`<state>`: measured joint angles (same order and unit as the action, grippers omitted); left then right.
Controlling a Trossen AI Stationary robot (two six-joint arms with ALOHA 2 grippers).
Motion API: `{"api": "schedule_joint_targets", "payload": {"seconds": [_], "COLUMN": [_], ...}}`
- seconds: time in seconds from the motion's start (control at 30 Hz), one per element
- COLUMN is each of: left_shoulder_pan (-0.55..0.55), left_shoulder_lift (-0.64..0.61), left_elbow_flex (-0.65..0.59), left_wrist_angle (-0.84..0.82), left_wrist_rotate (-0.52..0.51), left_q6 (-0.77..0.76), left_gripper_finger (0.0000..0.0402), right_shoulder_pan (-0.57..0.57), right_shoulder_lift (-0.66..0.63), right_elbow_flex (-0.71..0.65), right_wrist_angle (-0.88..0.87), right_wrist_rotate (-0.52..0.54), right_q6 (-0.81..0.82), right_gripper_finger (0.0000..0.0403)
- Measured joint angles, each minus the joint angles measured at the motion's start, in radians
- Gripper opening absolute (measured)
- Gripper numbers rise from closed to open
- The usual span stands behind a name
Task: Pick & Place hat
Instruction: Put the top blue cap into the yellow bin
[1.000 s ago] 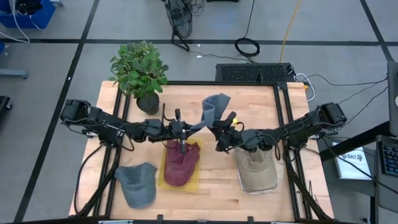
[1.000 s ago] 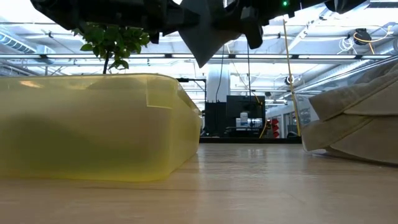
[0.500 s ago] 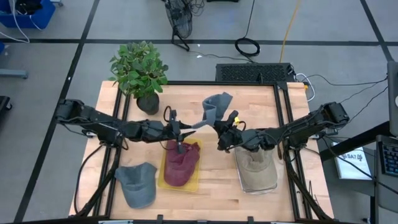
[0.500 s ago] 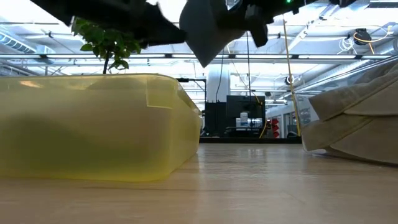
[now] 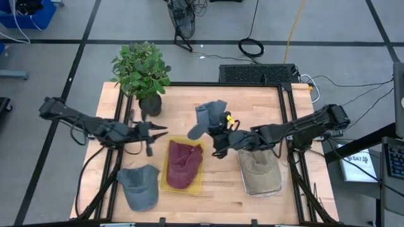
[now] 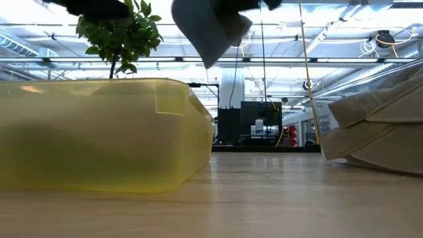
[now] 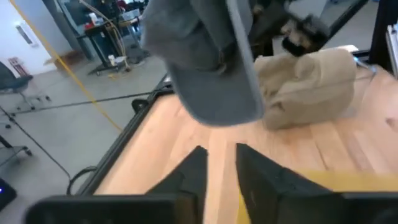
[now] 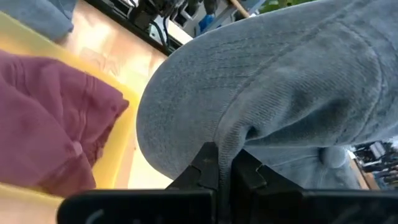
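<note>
Your left gripper (image 5: 151, 132) has let go of the grey hat (image 5: 207, 118) and backed off toward its own side, fingers open and empty. The right gripper (image 5: 219, 135) alone carries it now, pinched shut on the fabric, hat hanging just beyond its tips (handover looks done), beside the yellow tray (image 5: 165, 181).
</note>
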<state>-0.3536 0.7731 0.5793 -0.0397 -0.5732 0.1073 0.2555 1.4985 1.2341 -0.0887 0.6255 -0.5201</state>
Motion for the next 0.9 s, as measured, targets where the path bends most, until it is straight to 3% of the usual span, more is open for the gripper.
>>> {"api": "schedule_joint_targets", "payload": {"seconds": [0.13, 0.33, 0.53, 0.73, 0.9], "left_shoulder_pan": [-0.042, -0.057, -0.059, -0.059, -0.059], "left_shoulder_lift": [-0.127, -0.231, -0.251, -0.251, -0.249], "left_elbow_flex": [-0.079, -0.135, -0.143, -0.144, -0.144], "left_wrist_angle": [-0.028, -0.017, -0.010, 0.057, 0.081], "left_wrist_rotate": [-0.021, -0.054, -0.056, -0.056, -0.056], "left_q6": [-0.004, 0.096, 0.159, 0.146, 0.077], "left_gripper_finger": [0.0014, 0.0004, 0.0019, 0.0016, 0.0004], "right_shoulder_pan": [0.012, 0.033, 0.032, 0.039, 0.026], "right_shoulder_lift": [0.092, 0.255, 0.384, 0.451, 0.492], "right_elbow_flex": [0.157, 0.377, 0.599, 0.730, 0.755], "right_wrist_angle": [-0.132, -0.317, -0.538, -0.578, -0.578], "right_wrist_rotate": [0.001, -0.021, -0.331, -0.499, -0.666], "right_q6": [0.047, 0.139, 0.369, 0.536, 0.738], "right_gripper_finger": [0.0001, 0.0000, 0.0000, 0.0000, 0.0000]}}
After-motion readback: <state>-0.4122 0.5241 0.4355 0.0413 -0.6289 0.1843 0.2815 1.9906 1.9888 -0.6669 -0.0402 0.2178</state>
